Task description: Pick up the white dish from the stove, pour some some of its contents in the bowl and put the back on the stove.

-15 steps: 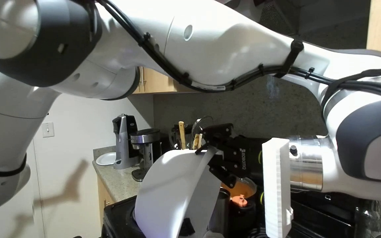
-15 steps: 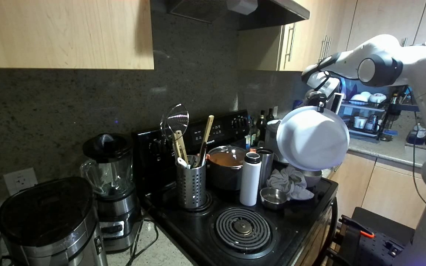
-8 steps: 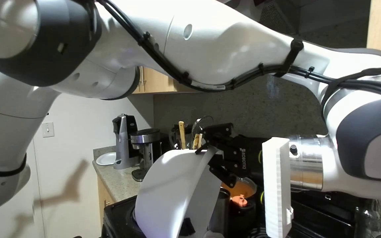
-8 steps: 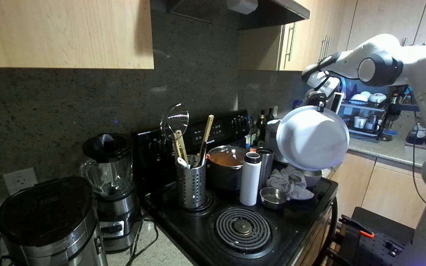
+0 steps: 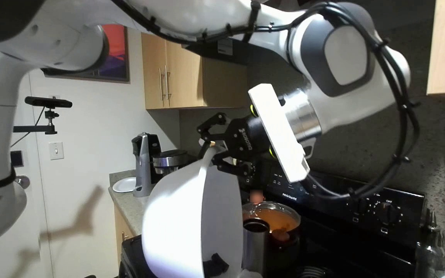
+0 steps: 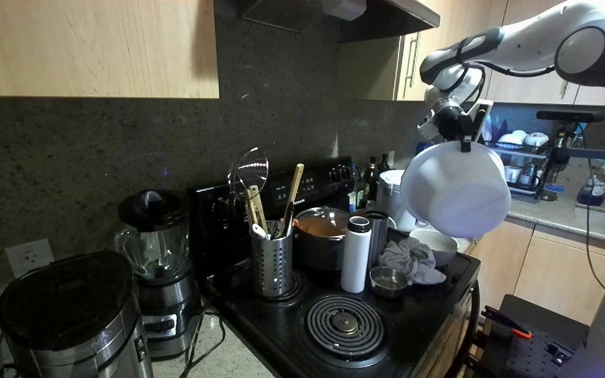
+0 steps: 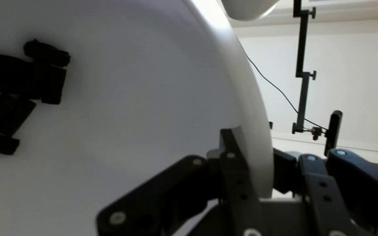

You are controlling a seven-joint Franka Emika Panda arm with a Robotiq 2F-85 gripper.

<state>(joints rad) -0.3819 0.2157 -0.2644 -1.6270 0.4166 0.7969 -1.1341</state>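
Shifted since the earlier frame: the white dish point(image 6: 455, 191) has gone toward 2 o'clock in an exterior view, showing more of its outer wall. The end effector point(image 7: 254, 146) pinches its edge, jaws narrow, one inside and one outside. From it, in that exterior view, the dish hangs at 6 o'clock, steeply tipped, over the stove point(image 6: 418, 307). The pour likely turns on the pale bowl point(image 6: 445, 254), probably the target, at 7 o'clock from the dish; whether directly beneath, I cannot tell. Dark pieces point(image 7: 3, 72) lie inside the dish.
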